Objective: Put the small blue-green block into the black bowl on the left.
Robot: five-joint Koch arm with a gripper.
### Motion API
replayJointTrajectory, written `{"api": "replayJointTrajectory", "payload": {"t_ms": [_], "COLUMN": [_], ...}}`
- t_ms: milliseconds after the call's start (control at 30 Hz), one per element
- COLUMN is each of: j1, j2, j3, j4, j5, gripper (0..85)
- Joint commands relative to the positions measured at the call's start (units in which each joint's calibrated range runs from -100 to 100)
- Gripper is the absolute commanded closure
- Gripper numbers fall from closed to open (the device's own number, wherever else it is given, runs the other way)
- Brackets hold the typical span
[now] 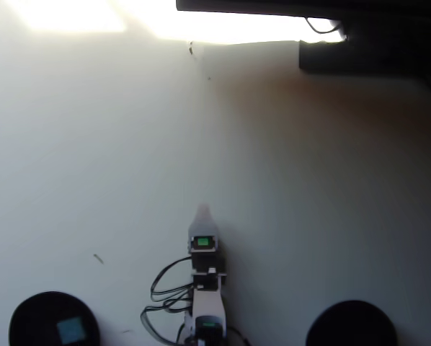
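In the overhead view the small blue-green block (71,329) lies inside the black bowl (29,315) at the bottom left corner. My gripper (202,210) points up the picture from the arm at the bottom centre, well to the right of that bowl and apart from it. Only a single pale tip shows, so its jaws lie one behind the other and nothing is seen between them.
A second black bowl (351,324) sits at the bottom right. Black cables (165,288) loop to the left of the arm. A dark object (367,43) lies along the top right edge. A small dark speck (98,259) marks the white table.
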Motion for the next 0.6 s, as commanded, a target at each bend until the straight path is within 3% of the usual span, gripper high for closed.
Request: {"api": "replayJointTrajectory", "payload": {"t_ms": [0, 200, 567], "j1": [1.03, 0.98, 0.88], "j2": [-1.03, -0.92, -0.92], "j3": [-0.82, -0.82, -0.92], "j4": [0.05, 0.05, 0.05], "j5": [0.34, -0.34, -0.24], "gripper": [47.2, 37.2, 36.5]}}
